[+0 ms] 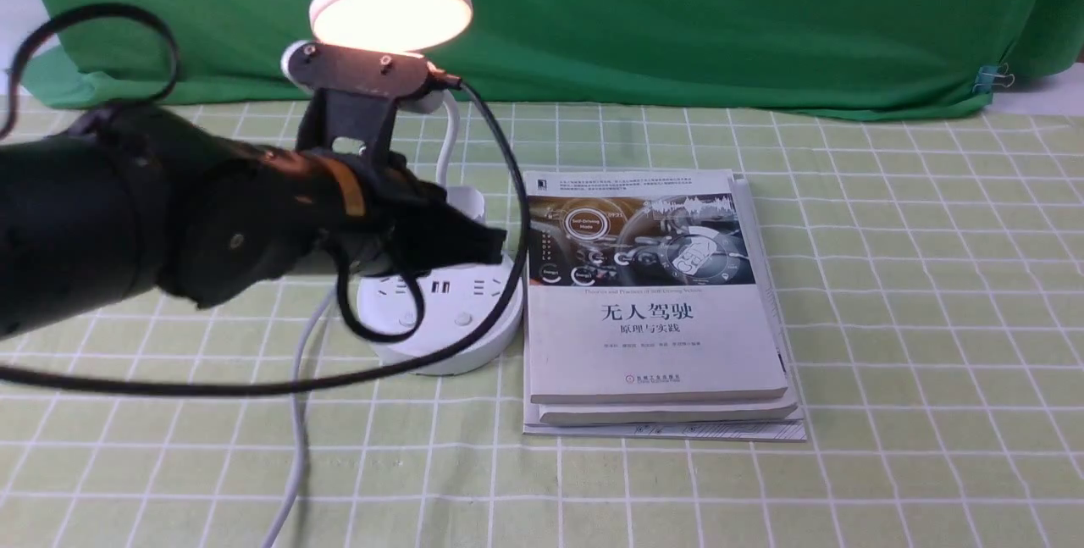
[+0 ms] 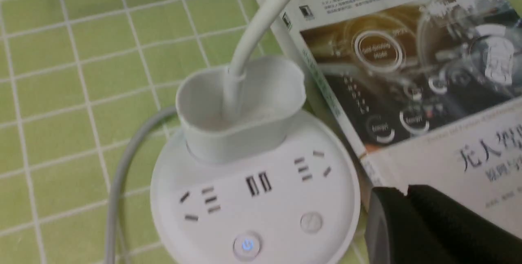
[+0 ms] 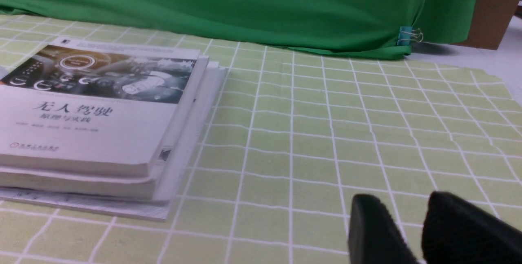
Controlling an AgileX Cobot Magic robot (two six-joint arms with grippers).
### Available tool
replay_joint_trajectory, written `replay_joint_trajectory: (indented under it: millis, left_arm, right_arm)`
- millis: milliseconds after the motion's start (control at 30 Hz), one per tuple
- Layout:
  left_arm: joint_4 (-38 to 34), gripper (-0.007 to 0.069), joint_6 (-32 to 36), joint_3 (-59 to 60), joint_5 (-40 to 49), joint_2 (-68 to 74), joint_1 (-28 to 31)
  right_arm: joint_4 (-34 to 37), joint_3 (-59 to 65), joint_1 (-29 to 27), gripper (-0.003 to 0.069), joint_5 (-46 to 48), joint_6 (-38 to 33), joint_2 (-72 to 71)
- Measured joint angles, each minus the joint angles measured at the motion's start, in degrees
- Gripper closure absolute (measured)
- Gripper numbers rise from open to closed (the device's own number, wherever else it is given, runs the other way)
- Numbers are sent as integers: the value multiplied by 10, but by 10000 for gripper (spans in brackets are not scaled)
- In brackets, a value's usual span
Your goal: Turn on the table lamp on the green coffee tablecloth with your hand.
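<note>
Just to the right of my left pincer lies a stack of books. The top one has a white cover, with Chinese characters below a dark picture of a car's dashboard (a waveform runs across its corner). Another thick book sits under it, and something thin and flat, with line drawings, juts out at the bottom. Beyond my pincer hangs a dark green cloth, creased along its lower edge. Farther off to my pincer's right, a blue-green binder clip grips that cloth, with a brown panel behind it.
</note>
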Motion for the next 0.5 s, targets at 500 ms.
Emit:
replay_joint_trajectory:
  millis: [500]
  left_arm:
    - [-4,601,-12,305,-47,-399,0]
  right_arm:
    - [0,0,0,414,0,0,0]
